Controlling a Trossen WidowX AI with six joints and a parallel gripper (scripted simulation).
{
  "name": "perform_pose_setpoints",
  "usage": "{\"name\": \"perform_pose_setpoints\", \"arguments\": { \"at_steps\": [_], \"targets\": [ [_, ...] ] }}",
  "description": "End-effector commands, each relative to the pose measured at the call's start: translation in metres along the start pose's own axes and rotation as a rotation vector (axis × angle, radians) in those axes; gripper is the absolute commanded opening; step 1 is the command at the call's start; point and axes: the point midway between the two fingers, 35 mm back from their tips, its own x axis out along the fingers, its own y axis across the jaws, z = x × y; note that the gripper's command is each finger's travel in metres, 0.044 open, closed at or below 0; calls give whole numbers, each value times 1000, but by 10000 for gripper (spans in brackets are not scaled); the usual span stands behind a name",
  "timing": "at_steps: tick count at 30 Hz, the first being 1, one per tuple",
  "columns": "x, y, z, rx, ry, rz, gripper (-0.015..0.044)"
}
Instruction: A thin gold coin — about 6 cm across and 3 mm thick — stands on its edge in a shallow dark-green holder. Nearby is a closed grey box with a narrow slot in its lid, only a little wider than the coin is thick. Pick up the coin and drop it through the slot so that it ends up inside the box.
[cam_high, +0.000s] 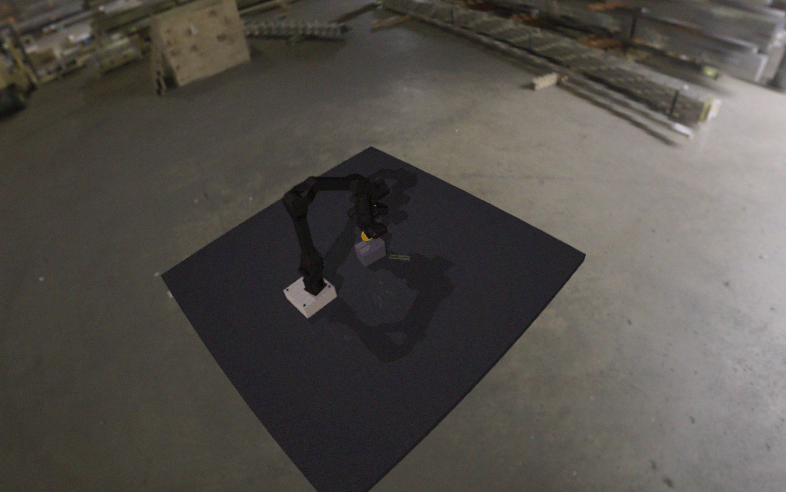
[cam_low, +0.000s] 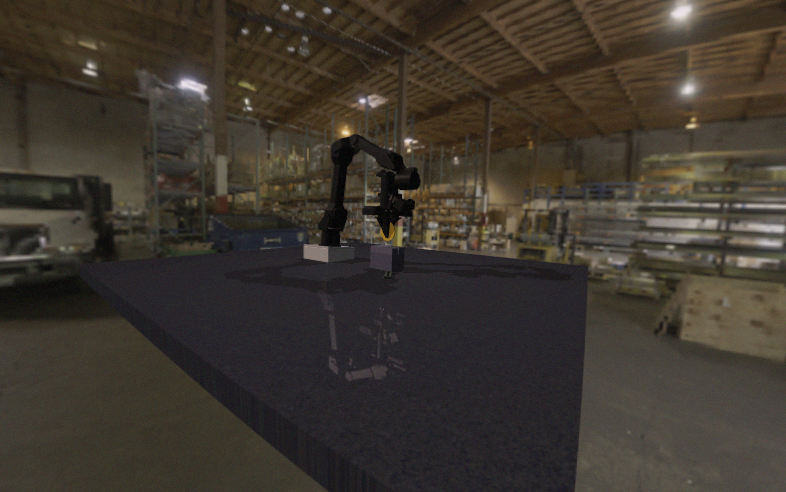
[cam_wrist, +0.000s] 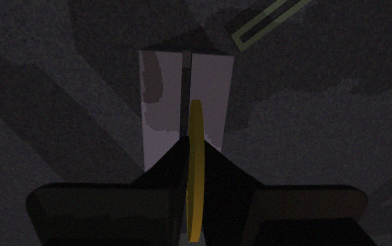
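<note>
My gripper (cam_wrist: 191, 143) (cam_low: 386, 233) is shut on the gold coin (cam_wrist: 196, 120) (cam_high: 366, 236) (cam_low: 390, 233), which stands edge-on between the fingertips. Both are above the grey box (cam_high: 371, 252) (cam_low: 384, 257) (cam_wrist: 212, 90), with a small gap between coin and lid in the exterior view. In the wrist view the slot (cam_wrist: 185, 85) runs nearly parallel to the coin, and the coin shows slightly to its right. The near part of the slot is hidden by coin and fingers. The dark-green holder (cam_high: 399, 257) (cam_wrist: 240, 44) is empty on the table beside the box.
The white base block (cam_high: 310, 297) (cam_low: 328, 253) of the arm stands on the dark table (cam_high: 278, 359) (cam_low: 464, 359), left of the box in the top and exterior views. The arm's shadows fall across the table around box and holder.
</note>
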Motion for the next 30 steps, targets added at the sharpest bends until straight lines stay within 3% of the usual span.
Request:
{"name": "perform_pose_setpoints", "arguments": {
  "at_steps": [1,30],
  "targets": [
    [0,0,0,-3,0,0,0],
    [6,4,-2,2,1,0,0]
  ]
}}
